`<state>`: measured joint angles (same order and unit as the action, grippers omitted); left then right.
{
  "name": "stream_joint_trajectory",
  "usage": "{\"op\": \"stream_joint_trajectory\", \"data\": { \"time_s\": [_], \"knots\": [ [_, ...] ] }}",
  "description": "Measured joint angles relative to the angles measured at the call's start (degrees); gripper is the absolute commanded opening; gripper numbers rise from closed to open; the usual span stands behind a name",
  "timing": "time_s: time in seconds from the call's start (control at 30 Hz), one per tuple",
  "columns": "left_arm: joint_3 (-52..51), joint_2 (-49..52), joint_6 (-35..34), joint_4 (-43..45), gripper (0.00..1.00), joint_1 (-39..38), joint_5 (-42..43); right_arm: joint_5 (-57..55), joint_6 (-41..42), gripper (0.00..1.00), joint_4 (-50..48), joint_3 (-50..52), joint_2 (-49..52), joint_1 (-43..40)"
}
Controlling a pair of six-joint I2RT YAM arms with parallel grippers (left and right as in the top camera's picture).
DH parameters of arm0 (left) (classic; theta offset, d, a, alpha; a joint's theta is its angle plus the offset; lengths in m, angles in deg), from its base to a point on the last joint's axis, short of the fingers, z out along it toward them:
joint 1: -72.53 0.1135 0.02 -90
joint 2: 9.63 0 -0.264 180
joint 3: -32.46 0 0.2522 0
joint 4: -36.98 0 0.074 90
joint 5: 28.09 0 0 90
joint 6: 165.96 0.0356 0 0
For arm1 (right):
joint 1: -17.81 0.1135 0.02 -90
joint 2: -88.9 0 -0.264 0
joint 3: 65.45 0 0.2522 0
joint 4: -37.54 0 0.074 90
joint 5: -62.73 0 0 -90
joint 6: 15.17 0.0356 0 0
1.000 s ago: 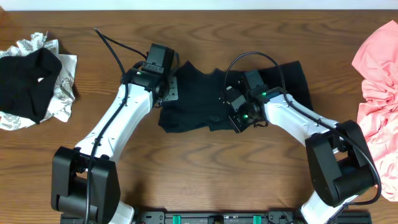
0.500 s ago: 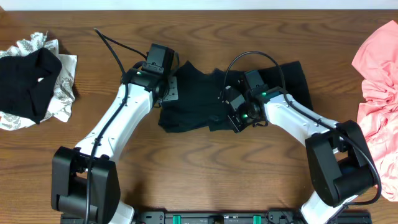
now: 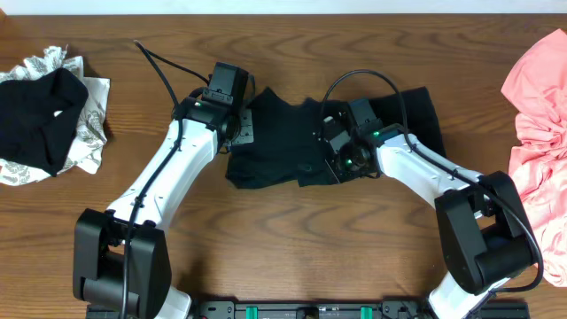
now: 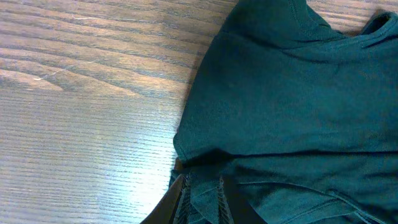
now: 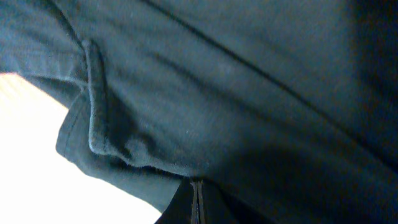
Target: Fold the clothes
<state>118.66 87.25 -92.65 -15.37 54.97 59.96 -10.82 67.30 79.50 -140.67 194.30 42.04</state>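
My left gripper (image 4: 201, 194) is partly open above the dark shirt (image 3: 279, 146). A fold of its edge lies below the fingers, and the rest of the cloth spreads ahead and to the right of them. Bare table (image 4: 81, 112) lies to the left of that gripper.

My right gripper (image 5: 196, 198) has its fingers pressed together. They look to be pinching a hem of the same shirt, but that view is dark and very close, so I'm not fully sure. A rolled seam lies just ahead-left of those fingers.

From overhead, the shirt lies on the table between both grippers. The left gripper sits at its left edge and the right gripper on its lower right part. A pile of black and patterned clothes (image 3: 44, 115) sits well apart beyond the left gripper, and a pink garment (image 3: 540, 97) well apart beyond the right.
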Motion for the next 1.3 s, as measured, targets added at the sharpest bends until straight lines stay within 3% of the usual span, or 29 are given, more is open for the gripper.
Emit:
{"op": "stream_joint_trajectory", "data": {
  "time_s": [0.5,1.1,1.3],
  "knots": [
    [0.00,0.00,-0.02,0.00,0.17,0.00,0.00,-0.61,1.55,0.01,-6.43,0.00,0.00,0.00],
    [0.00,0.00,0.00,-0.20,0.17,0.00,0.00,-3.93,3.17,0.01,-22.38,-0.07,2.21,0.00],
    [0.00,0.00,-0.02,-0.42,0.17,0.00,0.00,-4.26,4.72,0.01,-20.11,-1.09,1.68,-1.46]
  ]
}}
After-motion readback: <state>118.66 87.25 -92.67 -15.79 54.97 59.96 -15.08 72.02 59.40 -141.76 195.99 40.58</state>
